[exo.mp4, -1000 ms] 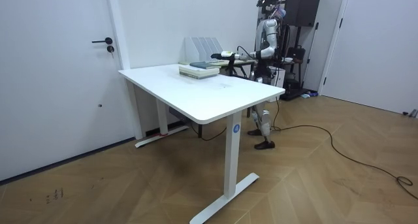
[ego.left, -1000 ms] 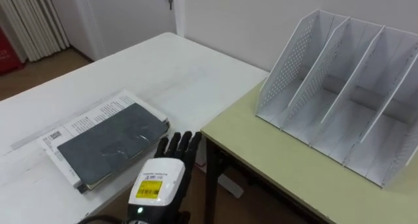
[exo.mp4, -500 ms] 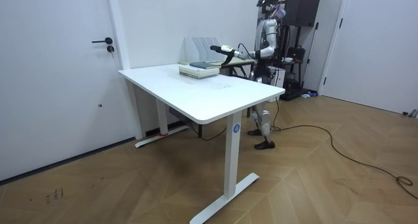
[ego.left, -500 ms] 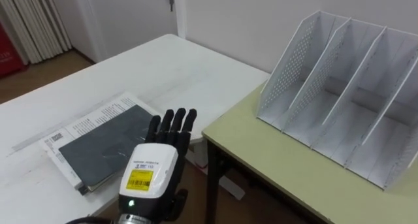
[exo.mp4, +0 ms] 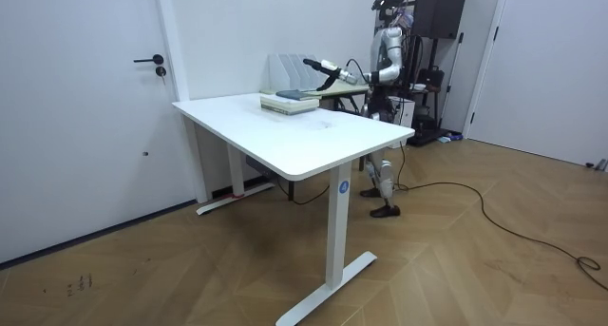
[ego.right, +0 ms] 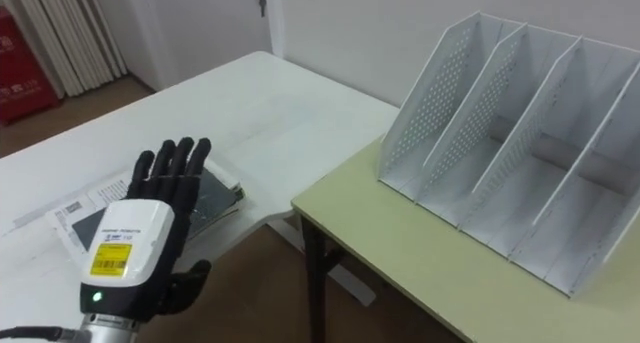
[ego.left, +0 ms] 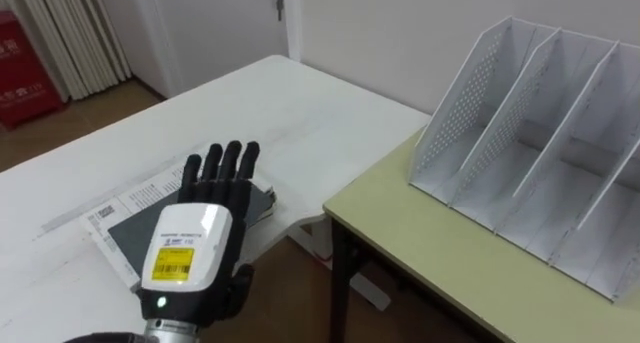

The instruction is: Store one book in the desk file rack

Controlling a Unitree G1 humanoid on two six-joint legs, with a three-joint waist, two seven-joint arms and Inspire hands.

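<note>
Shifting up and left since the earlier frame, my left robot hand (ego.left: 195,253), fingers straight and apart, is reaching over the book (ego.left: 125,228), lying ungrasped lower left on the surface (ego.left: 250,103), file rack (ego.left: 540,153) waiting upper right.

White desk (ego.left: 250,103): one stack of books (ego.left: 125,198) lying flat, well apart from the file rack (ego.left: 540,153). The file rack stands upright on the adjoining pale green table (ego.left: 450,253).
</note>
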